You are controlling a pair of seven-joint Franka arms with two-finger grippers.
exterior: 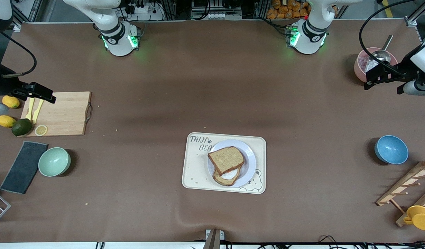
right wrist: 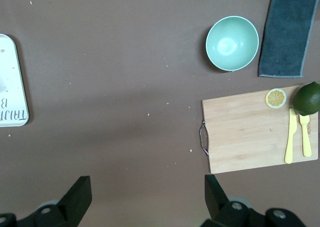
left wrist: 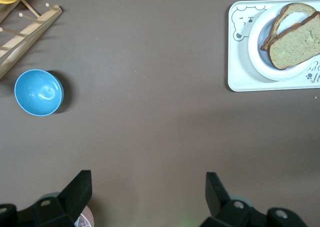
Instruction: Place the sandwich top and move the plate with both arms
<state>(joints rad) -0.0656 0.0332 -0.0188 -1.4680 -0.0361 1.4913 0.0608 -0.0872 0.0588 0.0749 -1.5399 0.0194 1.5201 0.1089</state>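
The sandwich top (exterior: 227,159) lies skewed on a lower bread slice bearing a fried egg (exterior: 229,177), both on the plate (exterior: 249,162), which sits on a cream bear-print tray (exterior: 195,169) mid-table. The left wrist view shows the sandwich top (left wrist: 297,44), plate (left wrist: 256,52) and tray (left wrist: 240,62). My left gripper (exterior: 368,83) (left wrist: 148,182) is open and empty, up beside a pink bowl at the left arm's end. My right gripper (exterior: 49,98) (right wrist: 147,184) is open and empty, up over a cutting board's edge.
A blue bowl (exterior: 391,149) and a wooden rack (exterior: 409,186) stand at the left arm's end, with a pink bowl holding a scoop (exterior: 366,62). A green bowl (exterior: 54,161), a dark cloth (exterior: 24,166) and a cutting board (exterior: 67,114) with cutlery and fruit lie at the right arm's end.
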